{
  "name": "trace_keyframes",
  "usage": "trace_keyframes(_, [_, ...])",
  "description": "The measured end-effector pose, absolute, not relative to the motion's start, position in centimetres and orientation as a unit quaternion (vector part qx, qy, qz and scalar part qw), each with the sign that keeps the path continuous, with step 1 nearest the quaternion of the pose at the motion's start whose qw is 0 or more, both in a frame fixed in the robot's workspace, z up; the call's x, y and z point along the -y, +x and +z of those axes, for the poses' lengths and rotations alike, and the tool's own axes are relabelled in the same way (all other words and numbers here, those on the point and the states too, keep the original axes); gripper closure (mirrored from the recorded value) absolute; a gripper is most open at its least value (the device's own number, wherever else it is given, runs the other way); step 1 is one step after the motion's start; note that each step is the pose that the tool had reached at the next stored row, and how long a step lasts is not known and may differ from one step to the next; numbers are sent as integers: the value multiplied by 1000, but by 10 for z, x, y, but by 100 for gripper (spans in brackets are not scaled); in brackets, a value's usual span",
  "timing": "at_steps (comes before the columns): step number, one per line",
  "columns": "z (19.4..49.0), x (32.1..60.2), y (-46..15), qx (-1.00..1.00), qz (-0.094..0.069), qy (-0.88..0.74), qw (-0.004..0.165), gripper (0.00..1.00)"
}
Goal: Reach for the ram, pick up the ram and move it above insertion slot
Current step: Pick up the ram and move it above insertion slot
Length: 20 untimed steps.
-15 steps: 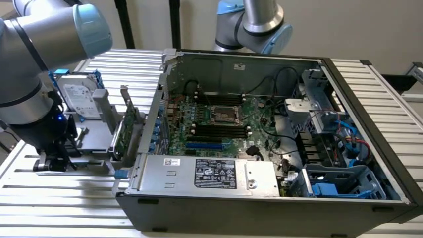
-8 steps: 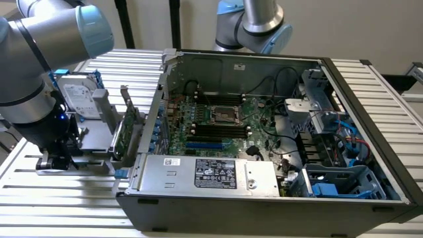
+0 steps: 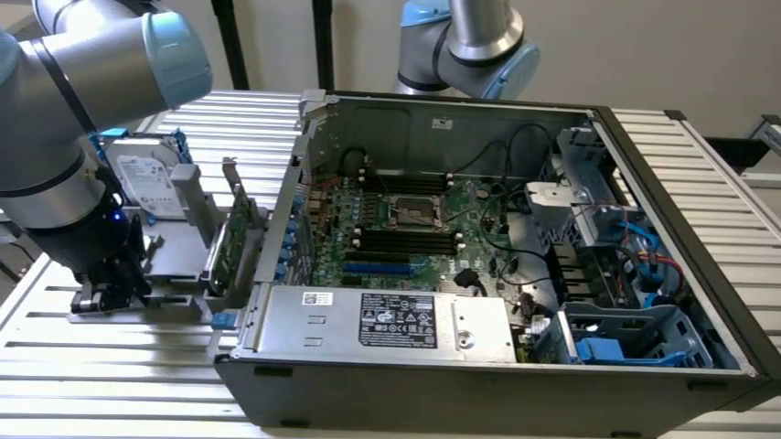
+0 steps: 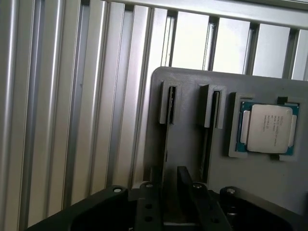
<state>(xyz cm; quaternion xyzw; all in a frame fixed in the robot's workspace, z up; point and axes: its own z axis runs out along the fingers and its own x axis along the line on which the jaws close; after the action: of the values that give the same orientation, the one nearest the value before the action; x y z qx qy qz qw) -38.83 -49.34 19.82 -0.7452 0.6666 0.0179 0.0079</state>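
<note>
Ok so the gripper (image 4: 168, 186) is down low right over the gray holder plate (image 4: 187, 82). Its jaws are spread a little, one on each side of the ram (image 4: 165, 144), which stands on edge in one of the holder's two slots. I can see a sliver of gap, so I'd say it's not pinching yet. Further along the holder a CPU (image 4: 266, 127) sits in its pocket. The reach looks done, the lift and carry aren't. The memory slots (image 3: 409, 240) are inside the open PC case (image 3: 488, 393), just beside the holder on the exterior view's right.
</note>
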Motion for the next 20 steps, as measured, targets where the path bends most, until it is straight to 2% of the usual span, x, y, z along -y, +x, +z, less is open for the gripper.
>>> trace_keyframes(1, [198, 493, -388, -667, 18, -745, 8, 78])
trace_keyframes(5, [198, 493, -387, -668, 19, -744, 7, 86])
trace_keyframes(20, [200, 493, -386, -675, 19, -737, 7, 87])
